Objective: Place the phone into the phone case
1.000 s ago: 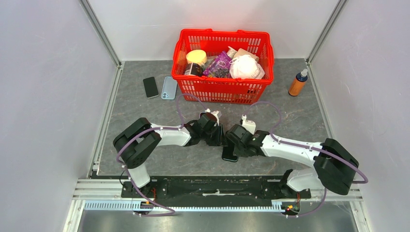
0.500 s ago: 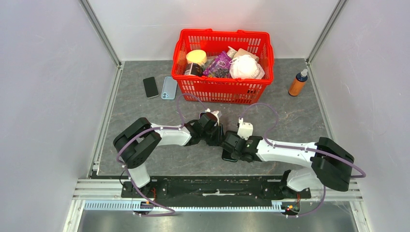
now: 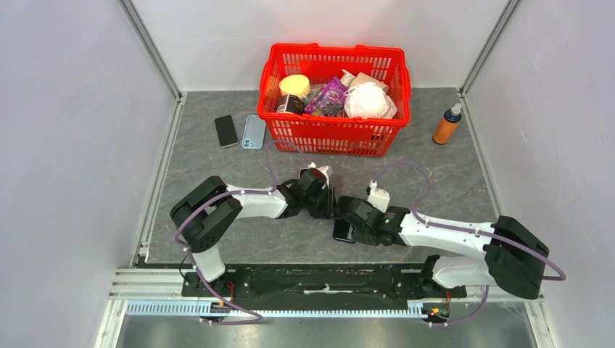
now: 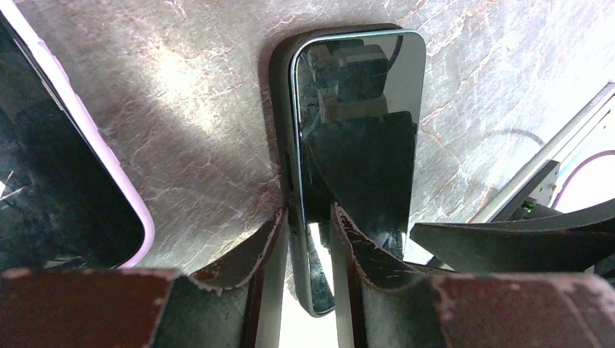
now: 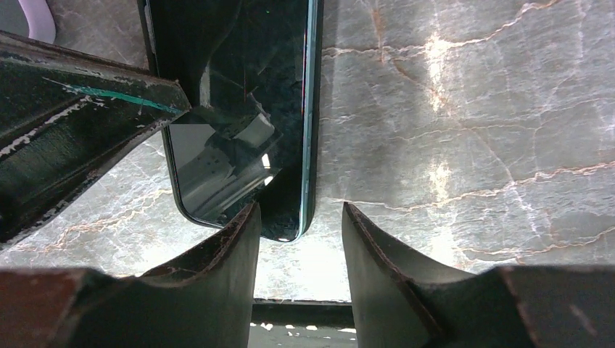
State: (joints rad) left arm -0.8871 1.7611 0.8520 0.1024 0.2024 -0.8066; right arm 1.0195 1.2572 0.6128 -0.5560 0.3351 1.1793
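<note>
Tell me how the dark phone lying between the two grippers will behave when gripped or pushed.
The phone is probably stiff: its edges run straight. Its glossy screen shows sharp reflections, so a grip may well slip on it. Lying about flat on the table, it should slide rather than roll or tip.

Grey marbled bench [image 3: 217, 167], thinly laid.

At the far side, a red basket [image 3: 333, 138] heaped with goods; just left of it, a black phone [image 3: 226, 131] and a pale blue piece [image 3: 254, 132] of the same shape, flat and side by side. Well off to the basket's right, an orange bottle [image 3: 447, 125], upright, blue-capped. Near the middle front, a phone [image 4: 355, 130] face up over a dark case [image 4: 279, 145], rim showing along one long side and one end. Close beside, apart from it, a lilac-rimmed case [image 4: 138, 217], also flat.
</note>
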